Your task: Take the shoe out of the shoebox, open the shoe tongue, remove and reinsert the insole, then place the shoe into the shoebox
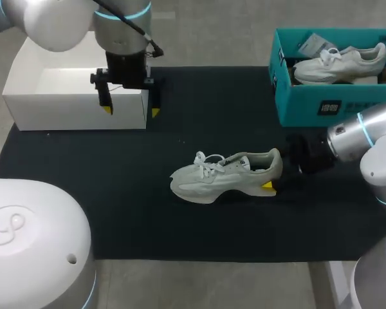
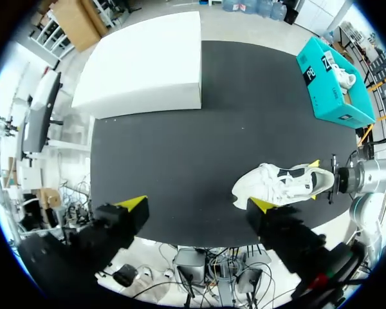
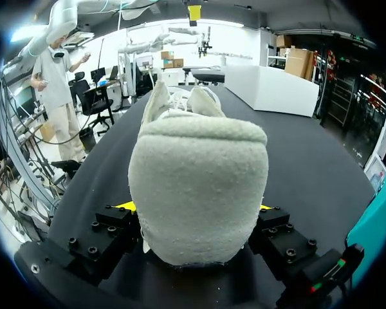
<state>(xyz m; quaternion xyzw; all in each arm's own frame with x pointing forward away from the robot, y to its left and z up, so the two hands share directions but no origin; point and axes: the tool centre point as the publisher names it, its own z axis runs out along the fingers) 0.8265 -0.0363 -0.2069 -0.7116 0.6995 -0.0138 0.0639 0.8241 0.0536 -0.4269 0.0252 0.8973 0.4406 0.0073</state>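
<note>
The shoe [image 1: 228, 175] is already out of the teal shoebox [image 1: 309, 106] and lies on its sole on the dark surface [image 1: 83, 193], so I judge the step in hand to be opening the tongue.

My right fingers [image 1: 272, 181] are clamped on the shoe's heel. The wrist view shows the padded heel collar filling the gap between them, pressed by a finger on each side, with the laces and toe pointing straight away ahead.

My left fingers [image 1: 130, 111] are spread wide apart and hold nothing. They hang above the surface with the shoe well apart from them, out past one fingertip, its toe end the nearer part. The white box [image 1: 71, 112] sits just ahead of them.

Next, I reckon the left fingers must travel over to the shoe, come down above the laces, and pinch the tongue's top edge while the right fingers steady the heel.
</note>
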